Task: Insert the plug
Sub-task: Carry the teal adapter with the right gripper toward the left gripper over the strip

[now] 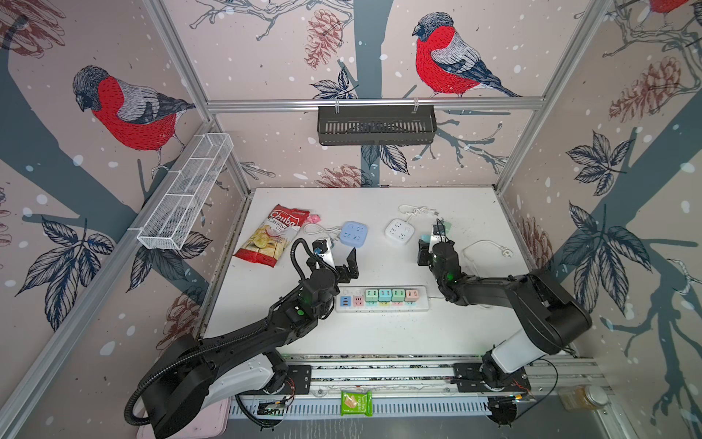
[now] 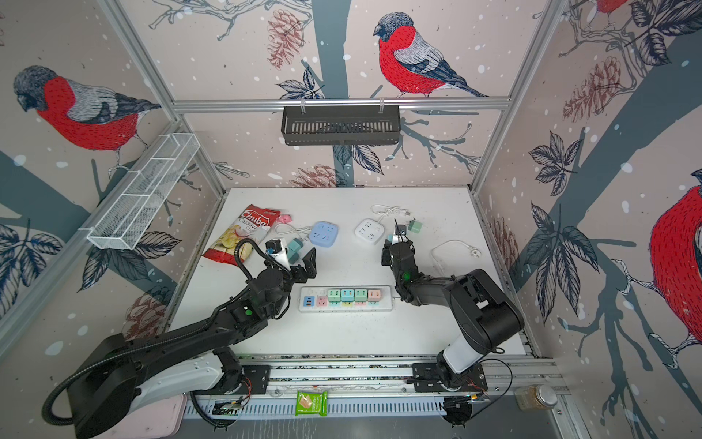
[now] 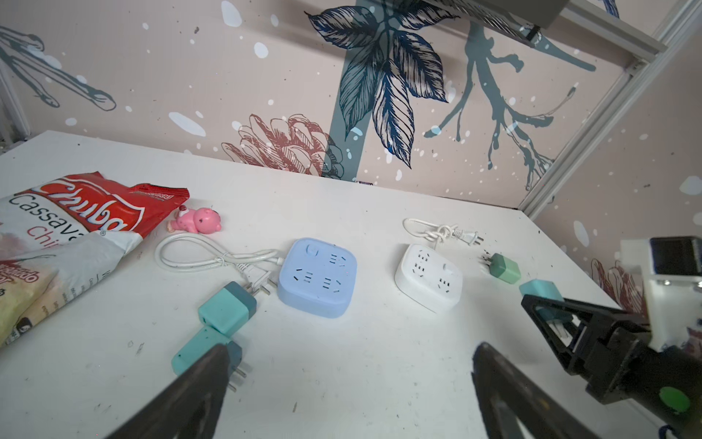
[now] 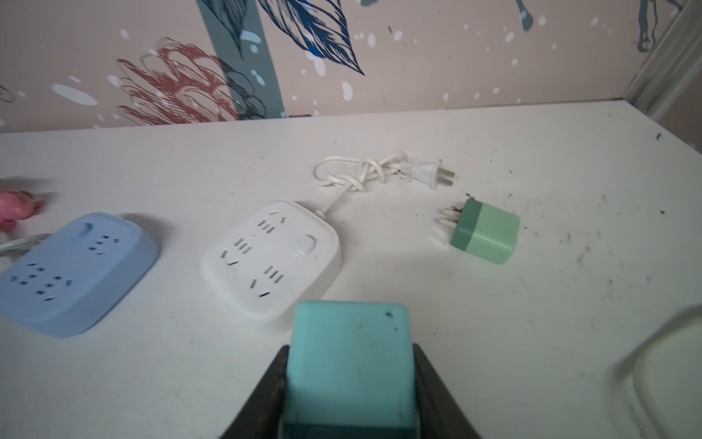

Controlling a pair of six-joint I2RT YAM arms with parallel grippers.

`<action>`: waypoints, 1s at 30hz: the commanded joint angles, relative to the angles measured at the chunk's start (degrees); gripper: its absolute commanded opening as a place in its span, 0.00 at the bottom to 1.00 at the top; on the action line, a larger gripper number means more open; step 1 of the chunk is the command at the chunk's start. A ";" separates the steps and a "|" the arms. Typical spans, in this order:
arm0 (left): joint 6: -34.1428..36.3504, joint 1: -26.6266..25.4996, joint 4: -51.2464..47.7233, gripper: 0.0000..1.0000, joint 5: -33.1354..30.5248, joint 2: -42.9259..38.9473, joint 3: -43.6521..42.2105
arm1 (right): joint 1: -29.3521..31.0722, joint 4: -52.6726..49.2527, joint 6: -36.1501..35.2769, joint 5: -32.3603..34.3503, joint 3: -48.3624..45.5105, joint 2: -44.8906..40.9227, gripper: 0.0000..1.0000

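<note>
I'm holding the right pincer [image 1: 428,243] closed on a teal plug [image 1: 424,238] just beside the white socket cube [image 1: 399,230], toward the worktop's far edge. The left pincer [image 1: 340,252] is hanging wide open, just past the power strip [image 1: 381,299].

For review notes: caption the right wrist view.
Right fingers clamp a teal plug; white socket cube and green plug lie ahead.
</note>
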 commanded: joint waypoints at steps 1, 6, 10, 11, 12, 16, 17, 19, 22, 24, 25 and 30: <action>5.48 -0.76 4.15 0.99 0.96 -2.42 -0.94 | 2.94 16.26 -8.00 -1.20 -5.07 -3.42 0.17; 14.18 -1.16 4.76 0.99 17.75 -8.47 -5.07 | 4.98 31.34 -14.49 -6.45 -13.49 -5.39 0.16; 12.95 -1.15 9.40 0.99 16.03 -7.66 -6.14 | 5.66 36.24 -16.85 -7.30 -15.83 -4.43 0.10; 11.76 -1.16 9.72 0.99 14.27 -7.08 -5.69 | 6.01 38.33 -17.79 -7.91 -16.36 -3.86 0.10; 10.06 -1.15 9.50 0.99 12.42 -6.36 -5.00 | 6.55 40.03 -19.01 -8.39 -16.96 -3.29 0.10; -0.78 -1.23 8.05 0.99 0.95 -4.17 -2.93 | 9.34 49.37 -24.40 -7.28 -19.51 -0.36 0.06; -3.48 -1.25 7.68 0.99 -2.70 -3.71 -2.72 | 9.99 53.86 -26.01 -6.79 -20.76 1.01 0.04; -7.37 -1.25 6.57 0.99 -7.27 -3.21 -2.32 | 10.67 57.35 -29.52 -9.08 -21.93 2.76 0.03; -11.59 -1.31 3.55 0.99 -9.44 -3.10 -1.21 | 10.79 58.38 -29.92 -9.03 -21.72 4.46 0.02; -14.81 -1.25 0.94 0.99 -8.63 -3.46 -0.13 | 10.79 58.49 -29.94 -10.75 -21.73 4.49 0.02; -14.89 -1.33 0.41 0.99 -7.74 -3.63 0.38 | 10.79 58.52 -29.95 -11.64 -21.85 4.33 0.02; -13.64 -1.32 -14.82 0.97 -3.81 -2.96 10.07 | 10.77 58.54 -31.97 -17.23 -23.56 2.64 0.02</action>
